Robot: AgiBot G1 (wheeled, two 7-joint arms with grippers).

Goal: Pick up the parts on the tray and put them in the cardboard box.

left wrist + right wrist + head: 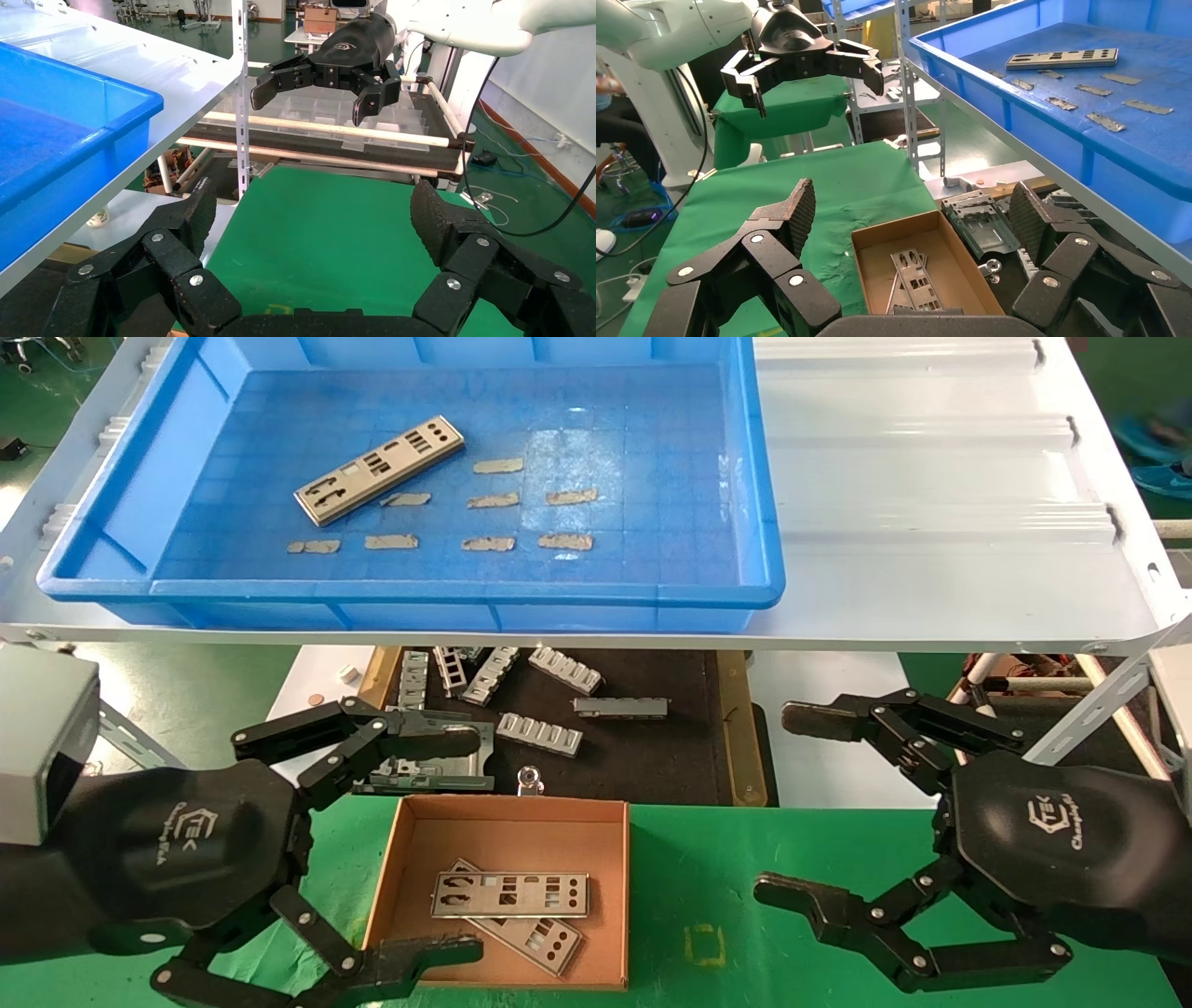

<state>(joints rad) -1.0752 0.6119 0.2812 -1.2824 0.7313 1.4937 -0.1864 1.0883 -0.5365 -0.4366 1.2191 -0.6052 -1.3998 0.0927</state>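
One silver punched part (380, 469) (1061, 58) lies on the floor of the blue tray (112, 495) (989, 77) up on the shelf, toward its left. Below, the cardboard box (391, 882) (873, 270) sits on the green cloth with two parts (510, 894) (916, 275) crossed inside. My left gripper (456, 840) (313, 214) is open and empty just left of the box. My right gripper (787, 808) (912, 214) is open and empty to the right of the box, over the green cloth.
Several torn grey tape strips (494, 500) dot the tray floor. Behind the box a black mat (652, 756) carries grey ribbed brackets (540, 733) and a flat metal frame (986, 221). The white shelf (931, 523) overhangs the work area, and its upright post (242, 105) is near the left gripper.
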